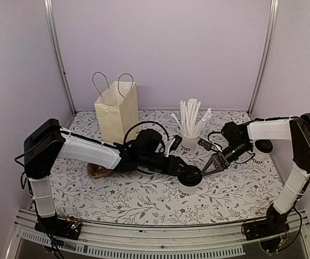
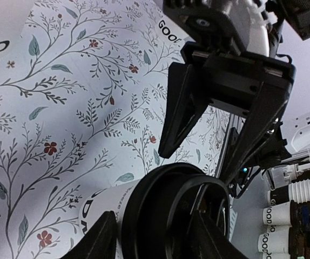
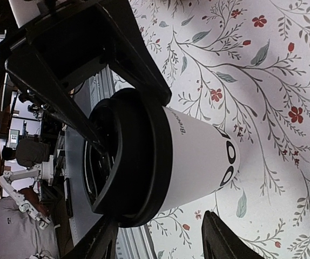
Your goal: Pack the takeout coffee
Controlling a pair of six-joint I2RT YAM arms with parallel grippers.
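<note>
takeout coffee (image 3: 198, 151), just one, between two tools: right tool (image 3: 160, 217) wide, left tool (image 2: 152, 216) at lid (image 3: 144, 162), grip unclear

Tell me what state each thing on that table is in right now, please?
takeout coffee: standing upright, black lid on, not yet packed.
paper bag: standing upright, handles up.
straw cup: upright, full.
left gripper: fingers on either side of the lid; whether it grips is unclear.
right gripper: open, close to the coffee.
</note>
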